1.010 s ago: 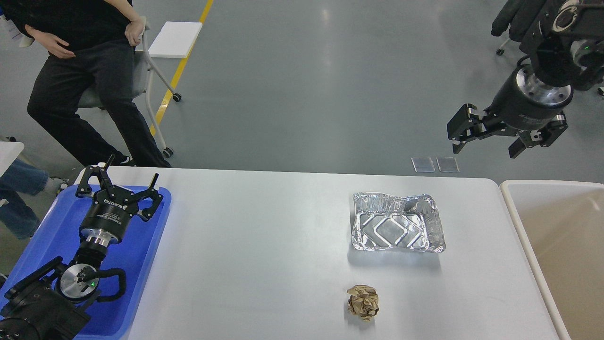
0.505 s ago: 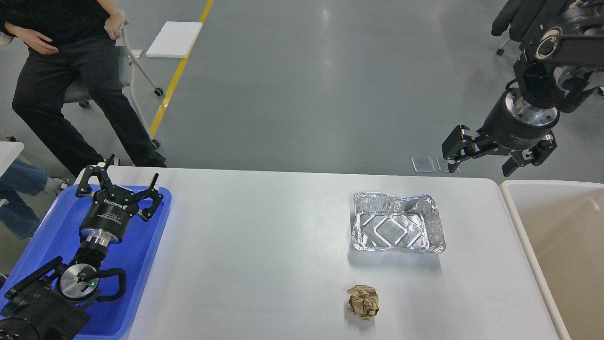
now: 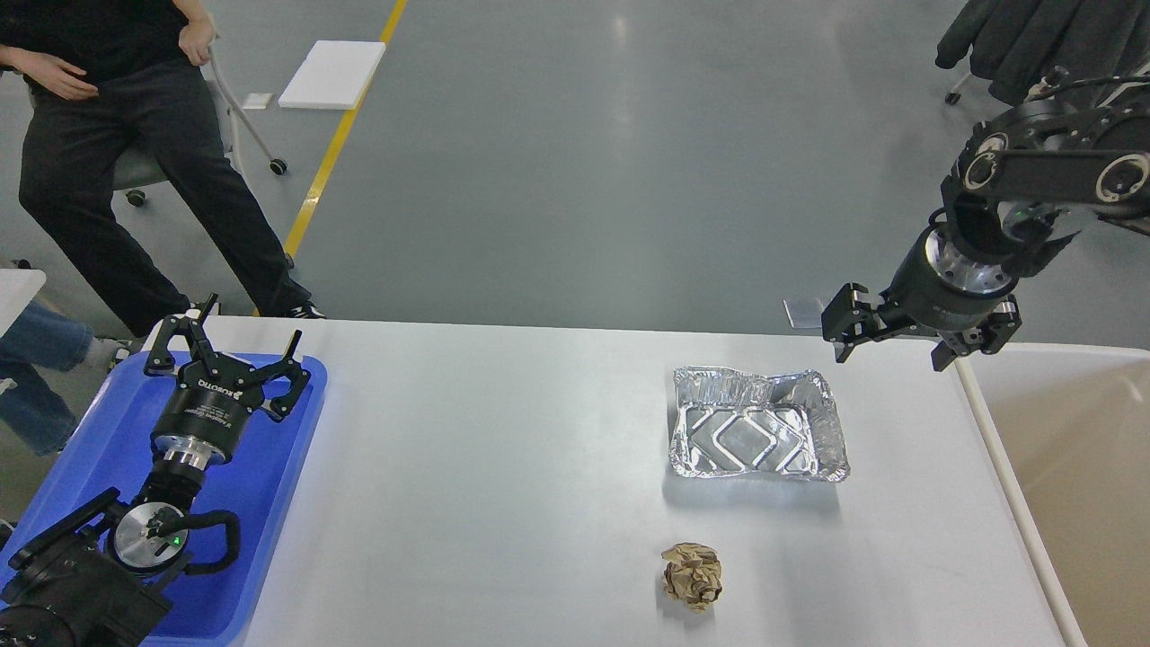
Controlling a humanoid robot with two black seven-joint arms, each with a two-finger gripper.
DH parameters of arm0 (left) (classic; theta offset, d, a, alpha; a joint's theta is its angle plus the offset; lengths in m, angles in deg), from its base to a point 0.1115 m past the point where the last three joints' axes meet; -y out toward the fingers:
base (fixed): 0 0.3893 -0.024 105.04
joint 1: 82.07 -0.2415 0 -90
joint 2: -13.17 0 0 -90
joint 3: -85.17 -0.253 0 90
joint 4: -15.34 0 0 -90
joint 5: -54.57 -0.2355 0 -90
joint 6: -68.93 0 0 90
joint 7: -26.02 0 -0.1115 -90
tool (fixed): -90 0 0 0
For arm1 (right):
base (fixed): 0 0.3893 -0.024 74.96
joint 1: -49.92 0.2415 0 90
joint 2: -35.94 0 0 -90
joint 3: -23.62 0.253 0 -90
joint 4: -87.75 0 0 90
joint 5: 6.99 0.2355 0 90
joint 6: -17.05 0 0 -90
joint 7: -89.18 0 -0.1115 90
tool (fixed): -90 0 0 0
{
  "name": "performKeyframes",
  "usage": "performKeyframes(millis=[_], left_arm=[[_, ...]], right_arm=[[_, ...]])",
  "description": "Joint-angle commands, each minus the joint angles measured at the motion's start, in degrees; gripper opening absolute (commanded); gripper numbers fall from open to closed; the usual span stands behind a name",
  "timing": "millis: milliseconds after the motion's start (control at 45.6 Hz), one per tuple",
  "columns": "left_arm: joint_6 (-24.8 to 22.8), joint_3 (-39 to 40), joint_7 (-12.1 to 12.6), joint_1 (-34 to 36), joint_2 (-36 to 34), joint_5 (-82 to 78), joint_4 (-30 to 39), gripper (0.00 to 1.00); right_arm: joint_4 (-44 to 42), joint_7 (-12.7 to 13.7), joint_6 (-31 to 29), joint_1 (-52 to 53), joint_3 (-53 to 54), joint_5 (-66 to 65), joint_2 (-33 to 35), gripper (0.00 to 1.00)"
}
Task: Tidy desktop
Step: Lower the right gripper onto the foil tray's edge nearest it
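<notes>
Down and toward the table has come the right gripper [image 3: 894, 350] since a second ago; it was high over the grey floor, and now it hangs over the far right edge of the big white desktop [image 3: 503, 485]. Its two fingers are spread wide apart and hold nothing. Just below and to its left sits the shiny, crinkled foil tray [image 3: 757, 436], which has nothing inside. A small brown ball of crumpled paper [image 3: 692, 576] lies nearer to me, apart from the foil tray. The left gripper [image 3: 229, 355] has not moved. It hangs over the blue plastic tray [image 3: 269, 503] at the left end of the desktop, fingers spread wide, holding nothing. The beige bin with a cream rim [image 3: 997, 449] stands right beside the right end of the desktop.
</notes>
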Motion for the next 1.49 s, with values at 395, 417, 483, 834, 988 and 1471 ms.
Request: performKeyframes(millis=[395, 417, 483, 834, 988, 1471], left_arm=[[0.01, 0.0, 0.01, 0.0, 0.0, 0.0, 0.0, 0.99], [0.01, 0.0, 0.01, 0.0, 0.0, 0.0, 0.0, 0.99], [0.01, 0.0, 0.01, 0.0, 0.0, 0.0, 0.0, 0.99], [0.01, 0.0, 0.01, 0.0, 0.0, 0.0, 0.0, 0.99], [0.01, 0.0, 0.01, 0.0, 0.0, 0.0, 0.0, 0.99], [0.01, 0.0, 0.01, 0.0, 0.0, 0.0, 0.0, 0.99]], right_arm=[[-4.1, -0.07, 26.36, -16.03, 2.37, -6.58, -6.06, 1.0], [-4.28, -0.07, 26.62, -16.73, 2.54, -6.58, -5.98, 1.0], [-5.86, -0.07, 27.41, -19.1, 3.25, -6.93, -6.06, 0.99], [-17.1, -0.07, 30.23, -29.83, 12.12, -7.9, -7.47, 0.88], [-19.84, -0.16, 29.79, -31.85, 14.67, -7.81, -7.47, 1.0], [-25.99, -4.99, 30.23, -39.67, 16.34, -14.49, -10.46, 0.99]])
